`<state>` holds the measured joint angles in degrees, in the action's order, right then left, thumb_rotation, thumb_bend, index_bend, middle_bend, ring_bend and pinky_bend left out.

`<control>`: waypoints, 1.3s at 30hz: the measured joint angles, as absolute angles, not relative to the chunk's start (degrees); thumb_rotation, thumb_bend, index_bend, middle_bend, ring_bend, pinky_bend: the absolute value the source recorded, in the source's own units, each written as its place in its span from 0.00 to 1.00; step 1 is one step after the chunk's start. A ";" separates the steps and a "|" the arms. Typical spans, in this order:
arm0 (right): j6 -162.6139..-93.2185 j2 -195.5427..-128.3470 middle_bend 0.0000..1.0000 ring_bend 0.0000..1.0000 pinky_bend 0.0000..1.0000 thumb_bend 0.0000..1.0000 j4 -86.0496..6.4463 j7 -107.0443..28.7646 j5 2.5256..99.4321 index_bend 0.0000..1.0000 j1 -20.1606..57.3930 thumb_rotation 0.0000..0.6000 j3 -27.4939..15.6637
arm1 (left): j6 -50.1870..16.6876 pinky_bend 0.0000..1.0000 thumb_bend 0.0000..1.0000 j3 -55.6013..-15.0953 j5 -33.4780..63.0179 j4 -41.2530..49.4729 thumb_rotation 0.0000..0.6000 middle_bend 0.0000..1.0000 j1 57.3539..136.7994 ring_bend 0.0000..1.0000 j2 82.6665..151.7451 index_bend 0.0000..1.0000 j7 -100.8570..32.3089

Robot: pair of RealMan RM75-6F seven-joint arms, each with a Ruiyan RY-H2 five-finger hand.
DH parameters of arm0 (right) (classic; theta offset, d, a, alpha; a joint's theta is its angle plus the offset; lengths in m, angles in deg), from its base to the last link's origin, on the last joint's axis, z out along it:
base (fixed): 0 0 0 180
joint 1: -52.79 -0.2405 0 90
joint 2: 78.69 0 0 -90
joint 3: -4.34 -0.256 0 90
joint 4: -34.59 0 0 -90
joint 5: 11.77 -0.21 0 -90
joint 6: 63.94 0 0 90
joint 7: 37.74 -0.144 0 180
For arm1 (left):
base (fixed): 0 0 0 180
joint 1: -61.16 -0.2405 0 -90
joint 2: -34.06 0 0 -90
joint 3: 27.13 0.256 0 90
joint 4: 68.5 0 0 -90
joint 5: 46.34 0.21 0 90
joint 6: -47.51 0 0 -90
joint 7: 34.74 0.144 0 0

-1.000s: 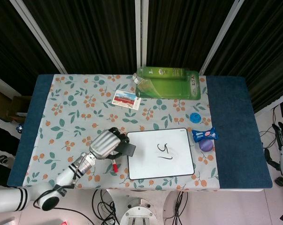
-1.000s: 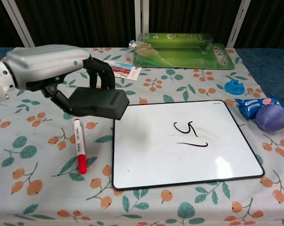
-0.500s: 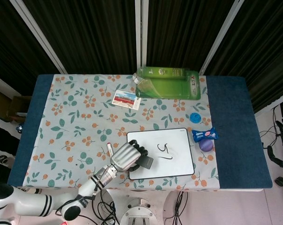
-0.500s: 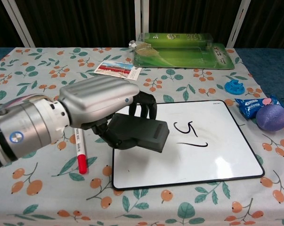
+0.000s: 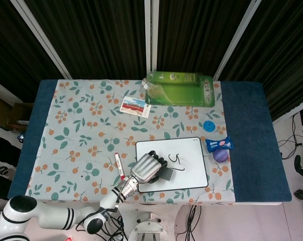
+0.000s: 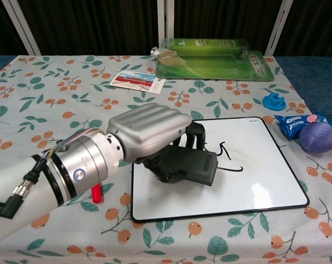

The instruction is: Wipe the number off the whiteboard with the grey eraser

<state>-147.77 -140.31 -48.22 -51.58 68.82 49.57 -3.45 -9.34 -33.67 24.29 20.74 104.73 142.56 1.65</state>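
Note:
The whiteboard (image 5: pixel 191 176) (image 6: pixel 254 187) lies near the table's front edge. On it is a black handwritten number (image 5: pixel 177 160) (image 6: pixel 227 157), its left part hidden in the chest view. My left hand (image 5: pixel 147 168) (image 6: pixel 146 129) grips the grey eraser (image 5: pixel 167 174) (image 6: pixel 193 165) and holds it over the board's left half, with the eraser's right end at the number's left edge. Whether the eraser touches the board I cannot tell. The head view shows part of my right hand at its right edge.
A red-capped marker (image 5: pixel 119 165) (image 6: pixel 96 192) lies left of the board. A blue snack packet (image 5: pixel 219 144) (image 6: pixel 295 124), a purple ball (image 5: pixel 220 155) (image 6: pixel 317 136) and a blue ring (image 5: pixel 208 125) (image 6: pixel 273 100) sit to its right. A green package (image 5: pixel 181 89) and a card (image 5: pixel 135 106) lie further back.
My left hand has carried the eraser rightwards, from left of the board onto it and up to the number. My right hand has slipped out at the head view's right edge.

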 measured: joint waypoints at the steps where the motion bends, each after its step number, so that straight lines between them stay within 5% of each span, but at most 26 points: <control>1: -147.87 -140.23 0.00 0.00 0.00 0.71 -47.94 -52.39 69.07 0.00 49.60 1.00 -3.42 | -9.26 0.28 0.38 -33.68 24.28 20.47 1.00 0.57 104.81 0.52 142.72 0.57 1.51; 6: -148.94 -139.85 0.00 0.00 0.00 0.95 -45.23 -58.90 70.65 0.00 49.81 1.00 -3.39 | -8.91 0.28 0.39 -33.64 24.64 19.35 1.00 0.57 105.26 0.52 143.41 0.57 0.32; 9: -150.11 -139.57 0.00 0.00 0.00 1.00 -43.08 -62.55 71.52 0.00 49.97 1.00 -3.56 | -8.64 0.28 0.40 -33.54 25.09 18.75 1.00 0.57 105.55 0.52 143.83 0.57 -0.41; 39: -148.84 -139.88 0.00 0.00 0.00 1.00 -41.00 -63.07 70.06 0.00 49.88 1.00 -3.74 | -4.24 0.28 0.43 -36.64 24.81 9.11 1.00 0.57 110.83 0.52 150.00 0.57 -2.72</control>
<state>-148.84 -139.88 -41.00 -63.07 70.06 49.88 -3.74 -4.24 -36.64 24.81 9.11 110.83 150.00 -2.72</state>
